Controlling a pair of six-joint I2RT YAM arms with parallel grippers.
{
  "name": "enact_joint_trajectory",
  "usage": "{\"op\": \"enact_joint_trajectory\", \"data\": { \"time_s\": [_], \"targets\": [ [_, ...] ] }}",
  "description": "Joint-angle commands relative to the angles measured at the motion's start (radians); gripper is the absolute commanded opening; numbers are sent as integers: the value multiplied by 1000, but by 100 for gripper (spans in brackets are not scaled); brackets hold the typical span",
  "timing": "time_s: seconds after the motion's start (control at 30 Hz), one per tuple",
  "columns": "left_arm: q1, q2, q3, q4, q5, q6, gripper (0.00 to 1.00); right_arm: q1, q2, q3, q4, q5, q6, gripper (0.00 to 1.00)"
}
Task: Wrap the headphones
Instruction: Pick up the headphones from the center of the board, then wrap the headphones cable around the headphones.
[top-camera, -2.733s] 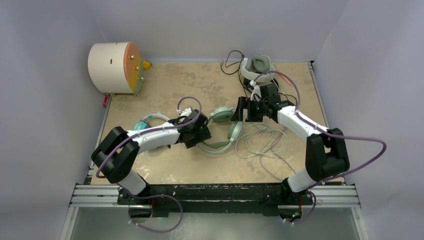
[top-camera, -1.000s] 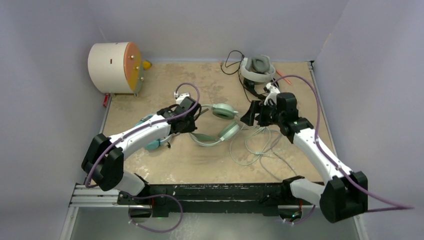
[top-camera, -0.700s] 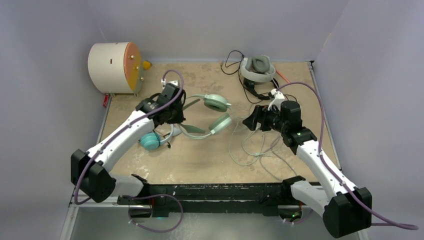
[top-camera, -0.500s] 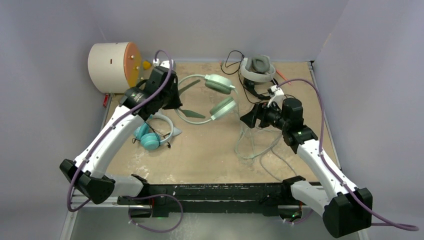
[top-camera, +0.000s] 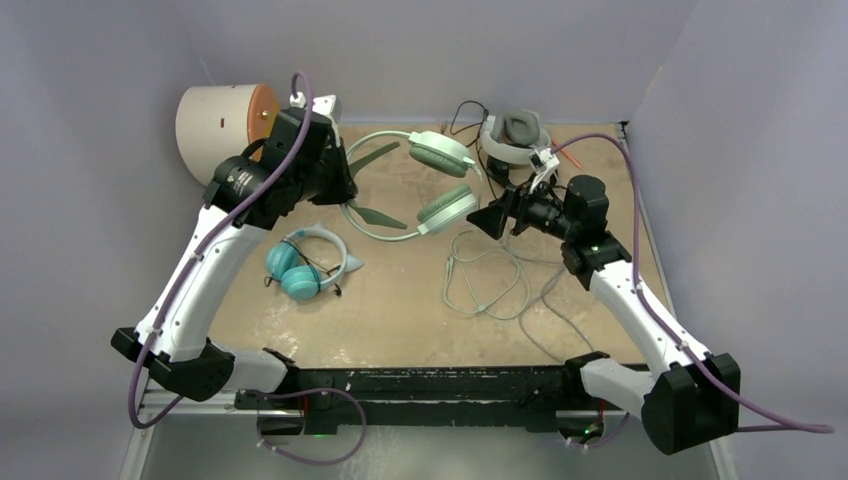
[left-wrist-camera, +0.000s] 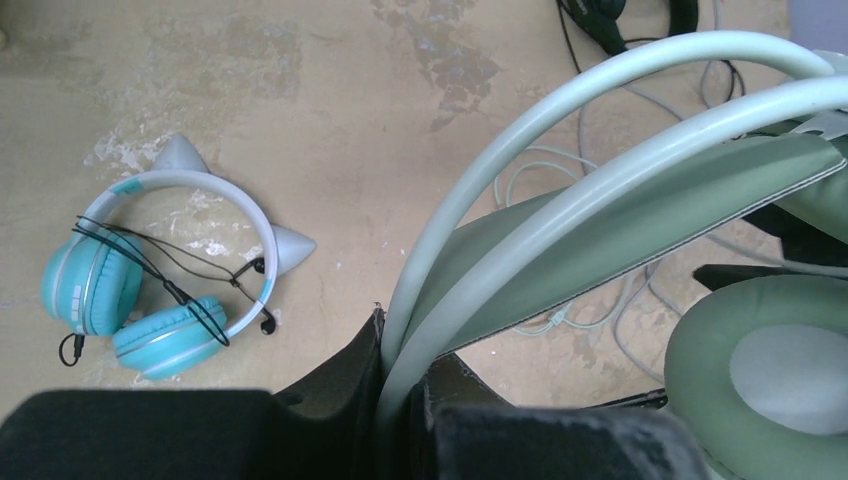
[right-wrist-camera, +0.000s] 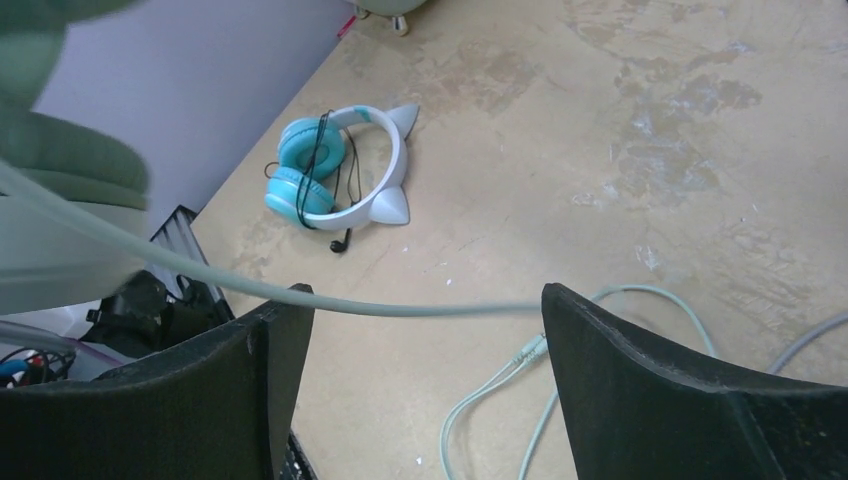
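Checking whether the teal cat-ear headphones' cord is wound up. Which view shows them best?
Left wrist view: the teal cat-ear headphones lie whole, large and unobstructed, with the thin black cord crossing band and cups. The right wrist view also shows them whole, but smaller and farther off. The top view shows them smallest, cord barely readable.

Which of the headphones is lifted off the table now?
The mint-green headphones: the left fingers grip their band in the air, while the teal headphones and the white-and-grey headphones lie on the table.
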Motion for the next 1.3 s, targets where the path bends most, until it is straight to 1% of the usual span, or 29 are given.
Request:
{"op": "enact_joint_trajectory", "data": {
  "time_s": [0.0, 0.13, 0.27, 0.33, 0.4, 0.43, 0.5, 0.57, 0.6, 0.67, 0.77, 0.8, 0.87, 1.03, 1.13, 1.27],
  "targets": [
    [20, -9, 155, 32, 80, -20, 0, 2, 18, 21, 74, -26, 25, 85],
    [35, 33, 247, 24, 160, -15, 0, 1, 11, -25, 157, -62, 43, 86],
    [55, 74, 304, 30, 302, -25, 0, 2, 12, -43, 218, -121, 44, 78],
    [67, 84, 302, 54, 368, -38, 0, 1, 19, -60, 250, -141, 52, 76],
    [76, 87, 279, 93, 456, -54, 0, 3, 28, -80, 292, -158, 74, 70],
    [78, 87, 260, 119, 509, -66, 0, 4, 32, -90, 315, -163, 85, 69],
    [80, 89, 219, 168, 607, -88, 0, 9, 37, -105, 351, -171, 101, 69],
    [81, 92, 191, 198, 659, -111, 0, 17, 37, -111, 368, -171, 102, 70],
    [81, 88, 174, 214, 674, -120, 0, 19, 37, -109, 367, -169, 100, 64],
    [81, 71, 127, 275, 711, -146, 0, 21, 43, -108, 375, -173, 108, 50],
    [81, 31, -2, 450, 815, -238, 0, 23, 66, -109, 427, -187, 150, 35],
    [81, 25, -58, 508, 846, -267, 0, 25, 75, -111, 447, -191, 169, 28],
    [80, 24, -119, 584, 888, -309, 0, 35, 91, -103, 479, -193, 194, 19],
    [60, 17, -231, 781, 976, -401, 0, 117, 115, -49, 397, -133, 133, 19],
    [44, 25, -246, 837, 1010, -416, 0, 167, 133, -42, 392, -118, 116, 22],
    [37, 29, -283, 926, 1060, -466, 0, 190, 174, -52, 413, -116, 148, 22]
  ]
}}
